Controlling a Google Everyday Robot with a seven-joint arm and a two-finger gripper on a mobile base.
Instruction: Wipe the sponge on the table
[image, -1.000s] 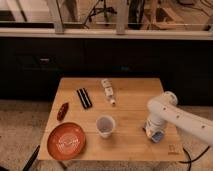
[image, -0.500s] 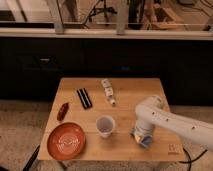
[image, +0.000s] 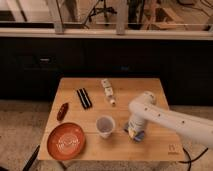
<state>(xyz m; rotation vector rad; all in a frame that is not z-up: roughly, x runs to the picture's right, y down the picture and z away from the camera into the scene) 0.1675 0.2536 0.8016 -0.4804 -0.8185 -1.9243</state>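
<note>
Camera view shows you the sponge (image: 140, 135), a small blue block peeking out under the gripper (image: 134, 130), low and right of centre on the table (image: 131, 85), just right of the cup (image: 105, 125). Wiping seems under way; your next stroke needs steady downward pressure, steering clear of the cup.

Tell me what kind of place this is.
Probably an office or lab test area: a small wood table set with a cup and plate, chair bases behind a window, and the robot's gripper down at the sponge.
</note>
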